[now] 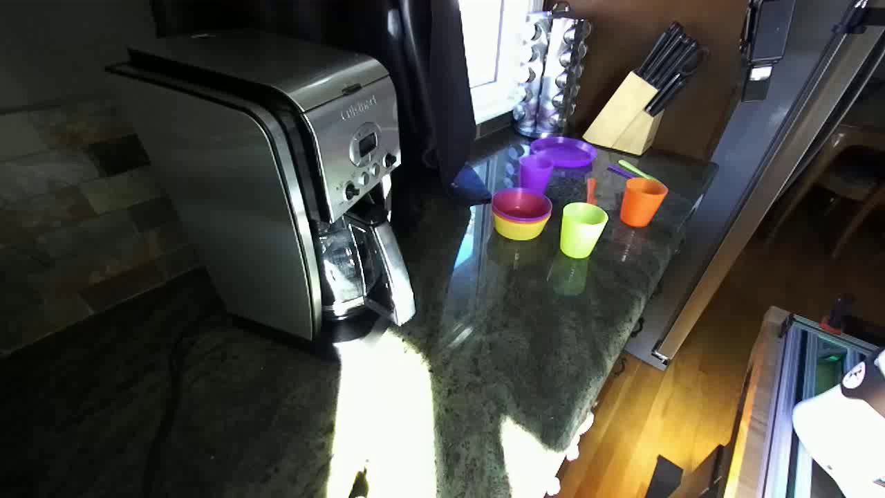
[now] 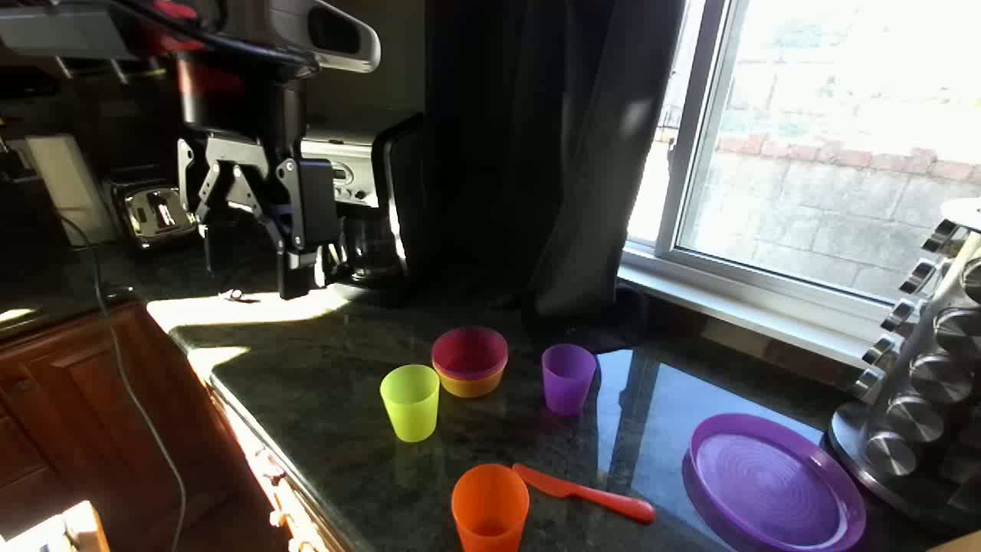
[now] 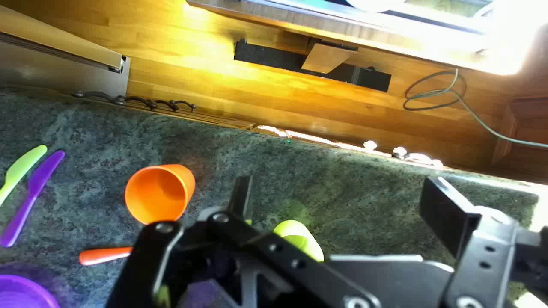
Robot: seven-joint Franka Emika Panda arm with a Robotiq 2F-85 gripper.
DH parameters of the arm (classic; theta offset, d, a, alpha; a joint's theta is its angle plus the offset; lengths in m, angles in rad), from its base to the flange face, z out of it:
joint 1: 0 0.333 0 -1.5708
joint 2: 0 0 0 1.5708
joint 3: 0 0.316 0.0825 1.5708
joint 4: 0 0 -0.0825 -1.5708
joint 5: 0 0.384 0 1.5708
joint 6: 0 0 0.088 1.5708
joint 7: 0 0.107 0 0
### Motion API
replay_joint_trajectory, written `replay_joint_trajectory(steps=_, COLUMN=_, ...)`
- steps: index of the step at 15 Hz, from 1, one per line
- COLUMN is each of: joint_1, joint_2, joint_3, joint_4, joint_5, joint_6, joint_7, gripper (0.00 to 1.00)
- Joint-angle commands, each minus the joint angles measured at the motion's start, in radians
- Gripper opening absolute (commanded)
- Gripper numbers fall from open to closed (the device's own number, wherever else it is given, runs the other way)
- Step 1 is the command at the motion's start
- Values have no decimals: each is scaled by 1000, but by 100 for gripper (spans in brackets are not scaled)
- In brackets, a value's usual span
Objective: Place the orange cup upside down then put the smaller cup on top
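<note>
1. Tabletop: dark, speckled, glossy, sunlit patches at one end
2. Coffee maker: silver front, glass carafe seated in it, carafe contents cannot tell
3. Spice rack: upright, rows of jars, metal lids facing out
4. Knife block: pale wood, tilted, holds black-handled knives
5. Tool: fingers spread wide apart, grasping nothing, raised above tabletop in an exterior view
6. Purple plate: flat, raised rim, just beside spice rack
7. Bowl stack: nested, yellow at bottom, purplish rim, red inside
8. Orange cup: small, plain, tapered, upright, wide mouth up, not yet turned over; inside shows bare orange in wrist view; stands on tabletop toward the edge, near lime green cup, well apart from tool
9. Lime green cup: tapered, upright, just beside bowl stack, bottom inside hidden
10. Purple cup: tapered, upright, near bowl stack, contents cannot tell
11. Orange knife: flat on tabletop, end just beside orange cup; purple knife, green knife side by side
</note>
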Motion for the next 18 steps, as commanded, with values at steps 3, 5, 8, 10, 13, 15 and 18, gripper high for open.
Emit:
replay_joint_trajectory(steps=3, joint_1=10, joint_2=0, joint_3=-7, joint_4=2, joint_5=-3, joint_6=-3, joint_7=5, gripper=100)
replay_joint_trajectory(steps=5, joint_1=10, joint_2=0, joint_3=-7, joint_4=2, joint_5=-3, joint_6=-3, joint_7=5, gripper=100)
replay_joint_trajectory(steps=8, joint_1=-4, joint_2=24, joint_3=-15, joint_4=18, joint_5=28, joint_6=4, joint_7=51, gripper=100)
replay_joint_trajectory(steps=10, joint_1=-35, joint_2=95, joint_3=-48, joint_4=61, joint_5=62, joint_6=16, joint_7=116, gripper=100)
replay_joint_trajectory(steps=13, joint_1=-86, joint_2=168, joint_3=-109, joint_4=96, joint_5=72, joint_6=37, joint_7=154, gripper=100)
replay_joint_trajectory(steps=15, joint_1=-127, joint_2=217, joint_3=-153, joint_4=107, joint_5=83, joint_6=69, joint_7=172, gripper=100)
replay_joint_trajectory(steps=18, joint_1=-189, joint_2=295, joint_3=-215, joint_4=115, joint_5=115, joint_6=127, joint_7=193, gripper=100)
